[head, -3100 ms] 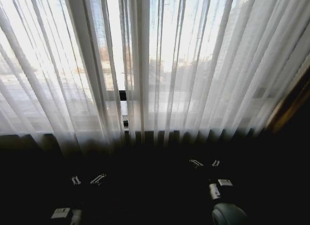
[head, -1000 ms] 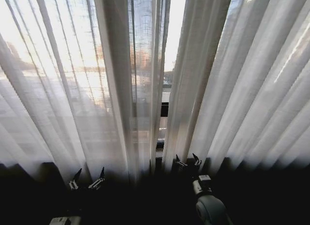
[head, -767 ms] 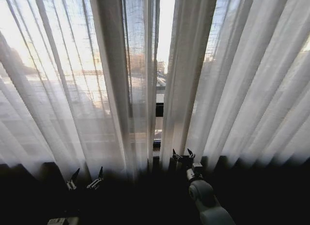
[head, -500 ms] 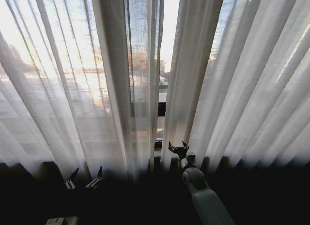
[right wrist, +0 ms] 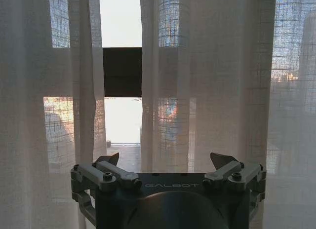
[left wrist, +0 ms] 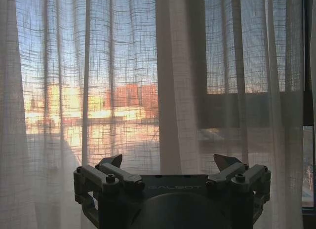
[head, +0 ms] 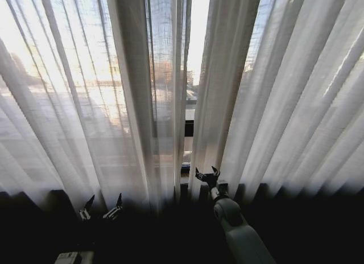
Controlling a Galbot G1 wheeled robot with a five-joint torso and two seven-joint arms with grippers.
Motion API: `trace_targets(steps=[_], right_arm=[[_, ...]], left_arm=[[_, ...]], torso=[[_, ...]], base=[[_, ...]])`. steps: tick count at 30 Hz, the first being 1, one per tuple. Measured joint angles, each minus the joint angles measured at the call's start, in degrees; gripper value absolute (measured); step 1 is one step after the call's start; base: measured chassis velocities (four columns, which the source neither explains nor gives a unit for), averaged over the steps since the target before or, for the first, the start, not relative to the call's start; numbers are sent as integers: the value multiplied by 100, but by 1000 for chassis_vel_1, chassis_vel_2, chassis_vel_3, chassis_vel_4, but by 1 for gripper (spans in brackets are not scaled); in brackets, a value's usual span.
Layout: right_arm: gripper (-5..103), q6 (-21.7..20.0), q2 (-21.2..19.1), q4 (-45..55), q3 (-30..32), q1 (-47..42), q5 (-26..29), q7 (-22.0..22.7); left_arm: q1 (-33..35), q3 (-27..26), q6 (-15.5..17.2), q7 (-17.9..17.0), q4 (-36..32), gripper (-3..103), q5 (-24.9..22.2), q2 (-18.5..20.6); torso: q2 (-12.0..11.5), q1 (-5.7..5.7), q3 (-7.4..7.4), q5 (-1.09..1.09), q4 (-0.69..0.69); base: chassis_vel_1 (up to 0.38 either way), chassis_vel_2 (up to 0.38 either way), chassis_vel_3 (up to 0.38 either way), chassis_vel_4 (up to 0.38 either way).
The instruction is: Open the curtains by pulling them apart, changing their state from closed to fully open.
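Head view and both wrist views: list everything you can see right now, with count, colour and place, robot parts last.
Sheer pleated fabric curtains: two panels, white/cream, hanging across the whole window; a narrow gap between them near the middle.
Window frame bar: one, black, horizontal, seen through the gap in the right wrist view.
Buildings outside: several, orange-lit, seen through the weave in the left wrist view.
Left gripper: one, dark, fingers open, low before the left panel's hem, apart from the fabric.
Right gripper: one, dark, on a grey arm, fingers open, at the inner edge of the right panel by the gap; whether it touches cannot be told.
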Motion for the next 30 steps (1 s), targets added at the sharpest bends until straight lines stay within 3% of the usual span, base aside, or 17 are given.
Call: trace_targets(steps=[10,20,30], right_arm=[[100,39,24,44,-43,-31,-10,-17],[100,53,-12,172,-9,-161,-15,3],[100,-98,-234,787,75,-558,210,451]], left_arm=[[-7,-10,-28,0,42,100,1,28],[-30,-8,-55,0,71,100,1,29],[-23,-51,-65,8,56,100,-10,-4]], torso=[[1,-1,0,0,0],[-2,6,2,0,2],[3,-6,-3,0,1]], base=[[-28,51,36,-58],[-145,215,138,-210],[-36,38,32,-24]])
